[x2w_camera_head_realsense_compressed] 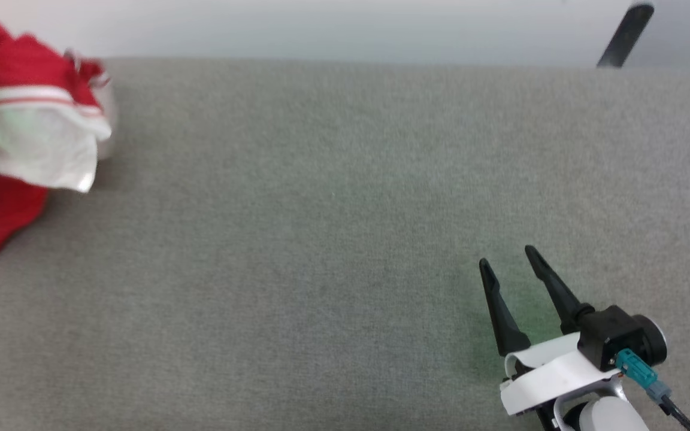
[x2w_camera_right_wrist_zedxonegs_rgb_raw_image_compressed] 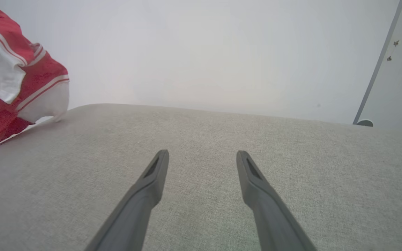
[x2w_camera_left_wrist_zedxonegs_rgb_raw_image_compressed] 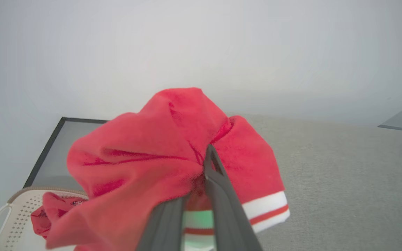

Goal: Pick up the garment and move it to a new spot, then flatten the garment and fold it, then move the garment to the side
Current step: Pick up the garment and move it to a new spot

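The garment [x2w_camera_head_realsense_compressed: 27, 137], a red shirt with white sleeves and striped trim, hangs bunched at the far left of the grey table, lifted off its surface. In the left wrist view my left gripper [x2w_camera_left_wrist_zedxonegs_rgb_raw_image_compressed: 201, 167] is shut on the garment [x2w_camera_left_wrist_zedxonegs_rgb_raw_image_compressed: 145, 164], whose red folds drape over both fingers; one dark fingertip [x2w_camera_left_wrist_zedxonegs_rgb_raw_image_compressed: 212, 153] pokes out of the cloth. My right gripper [x2w_camera_head_realsense_compressed: 507, 257] rests open and holds nothing at the lower right of the table, far from the shirt. The right wrist view has its fingers [x2w_camera_right_wrist_zedxonegs_rgb_raw_image_compressed: 152, 174] spread over bare cloth and the garment [x2w_camera_right_wrist_zedxonegs_rgb_raw_image_compressed: 12, 80] hanging at upper left.
A beige perforated basket [x2w_camera_left_wrist_zedxonegs_rgb_raw_image_compressed: 9, 219] with a patterned red cloth [x2w_camera_left_wrist_zedxonegs_rgb_raw_image_compressed: 49, 214] in it sits beyond the table's left end, beside a dark-framed panel [x2w_camera_left_wrist_zedxonegs_rgb_raw_image_compressed: 52, 153]. The grey table [x2w_camera_head_realsense_compressed: 333, 239] runs wide between the arms. A dark bar [x2w_camera_head_realsense_compressed: 626, 36] leans at the far right edge.
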`<state>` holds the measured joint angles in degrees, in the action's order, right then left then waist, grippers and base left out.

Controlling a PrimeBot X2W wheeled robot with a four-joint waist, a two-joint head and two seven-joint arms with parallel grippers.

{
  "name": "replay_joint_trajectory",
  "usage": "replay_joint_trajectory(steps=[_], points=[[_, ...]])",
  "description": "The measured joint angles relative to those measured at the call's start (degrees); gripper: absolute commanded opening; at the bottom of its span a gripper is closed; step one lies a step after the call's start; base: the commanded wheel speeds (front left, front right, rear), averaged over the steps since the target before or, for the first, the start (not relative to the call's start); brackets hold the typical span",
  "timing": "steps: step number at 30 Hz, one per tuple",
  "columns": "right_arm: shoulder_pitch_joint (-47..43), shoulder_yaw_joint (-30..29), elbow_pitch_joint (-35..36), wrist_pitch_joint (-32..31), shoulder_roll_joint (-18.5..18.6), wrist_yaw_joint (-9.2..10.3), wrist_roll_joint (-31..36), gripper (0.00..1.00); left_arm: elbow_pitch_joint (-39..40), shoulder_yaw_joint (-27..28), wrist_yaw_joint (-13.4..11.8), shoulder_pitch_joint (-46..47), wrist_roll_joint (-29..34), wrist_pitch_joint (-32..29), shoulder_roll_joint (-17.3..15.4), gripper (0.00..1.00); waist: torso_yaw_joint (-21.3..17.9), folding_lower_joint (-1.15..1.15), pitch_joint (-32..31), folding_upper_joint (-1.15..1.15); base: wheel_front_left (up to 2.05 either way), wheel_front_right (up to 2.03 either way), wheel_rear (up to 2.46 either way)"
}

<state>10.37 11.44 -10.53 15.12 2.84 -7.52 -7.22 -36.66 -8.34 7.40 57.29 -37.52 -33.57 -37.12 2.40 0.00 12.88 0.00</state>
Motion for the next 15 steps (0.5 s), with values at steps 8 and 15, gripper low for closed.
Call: replay_joint_trajectory(steps=[8,15], points=[[-2.1,-0.07,-0.31,0.0,0.0,0.0,-1.3,1.0,10.88,-2.24,-0.7,1.16,1.14,0.73,2.02,0.0,1.08,0.0,-6.32,0.0,0.0,0.0,0.0],[-3.13,-2.26,-0.13,0.0,0.01,0.0,-1.46,1.0,20.9,-3.67,-2.33,0.87,-0.25,-3.21,4.03,0.0,0.51,0.0,-10.25,0.0,0.0,0.0,0.0]])
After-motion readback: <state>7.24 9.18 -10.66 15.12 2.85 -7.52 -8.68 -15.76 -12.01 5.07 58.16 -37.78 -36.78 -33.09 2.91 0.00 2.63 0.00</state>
